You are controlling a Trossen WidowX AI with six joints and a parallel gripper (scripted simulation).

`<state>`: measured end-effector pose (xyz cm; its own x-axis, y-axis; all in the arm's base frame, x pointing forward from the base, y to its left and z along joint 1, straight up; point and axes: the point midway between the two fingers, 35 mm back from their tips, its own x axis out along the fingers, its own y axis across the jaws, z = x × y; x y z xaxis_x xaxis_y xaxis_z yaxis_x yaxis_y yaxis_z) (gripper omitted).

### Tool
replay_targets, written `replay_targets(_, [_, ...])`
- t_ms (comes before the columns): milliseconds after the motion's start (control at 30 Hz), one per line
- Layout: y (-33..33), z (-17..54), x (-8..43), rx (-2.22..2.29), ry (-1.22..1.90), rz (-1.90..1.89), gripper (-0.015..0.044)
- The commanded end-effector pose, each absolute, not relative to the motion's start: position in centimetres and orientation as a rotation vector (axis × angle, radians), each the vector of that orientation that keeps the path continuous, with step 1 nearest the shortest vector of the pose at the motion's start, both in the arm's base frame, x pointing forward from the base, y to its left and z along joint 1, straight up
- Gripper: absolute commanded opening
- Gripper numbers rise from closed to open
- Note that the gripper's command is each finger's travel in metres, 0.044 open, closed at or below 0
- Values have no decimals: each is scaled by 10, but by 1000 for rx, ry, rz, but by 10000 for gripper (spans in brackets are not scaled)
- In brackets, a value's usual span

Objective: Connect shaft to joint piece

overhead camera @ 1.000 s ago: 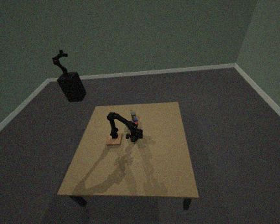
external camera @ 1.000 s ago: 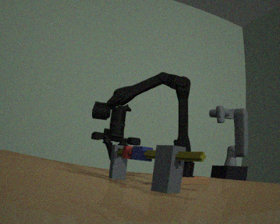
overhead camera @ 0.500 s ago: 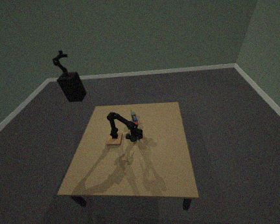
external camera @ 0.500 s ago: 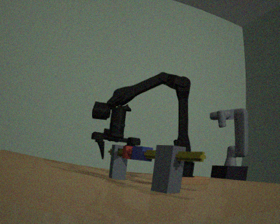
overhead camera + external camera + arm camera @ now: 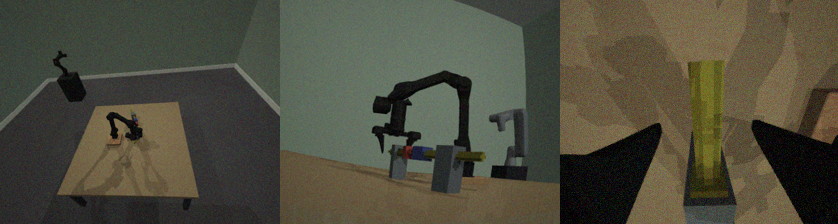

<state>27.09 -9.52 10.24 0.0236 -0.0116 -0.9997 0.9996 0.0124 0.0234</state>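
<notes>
A yellow shaft [image 5: 472, 156] runs through the near grey block [image 5: 442, 169] [image 5: 133, 114]. On its inner end are a blue part [image 5: 422, 153] [image 5: 135, 119] and a red part [image 5: 408, 152] [image 5: 137, 122] of the joint piece. The second yellow shaft [image 5: 400, 152] [image 5: 707, 95] passes through the far grey block [image 5: 398, 168] [image 5: 710, 214] and meets the red part's side. How deep it sits inside is hidden. My gripper [image 5: 395, 150] [image 5: 706, 125] is wide open around the second shaft's outer length, with a gap on each side in the wrist view.
The arm's base stands on a reddish plate [image 5: 114, 142] [image 5: 830, 120] on the wooden table [image 5: 165, 155]. Another arm stands on a dark pedestal [image 5: 72, 87] [image 5: 509, 172] beyond the table. Shadows of the arm cross the table top.
</notes>
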Motion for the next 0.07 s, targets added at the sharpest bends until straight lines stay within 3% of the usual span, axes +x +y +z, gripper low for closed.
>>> replay_targets(0, [-95,112,270,1203,1189,-1183,440])
replay_targets(33, [-95,119,270,1203,1189,-1184,440])
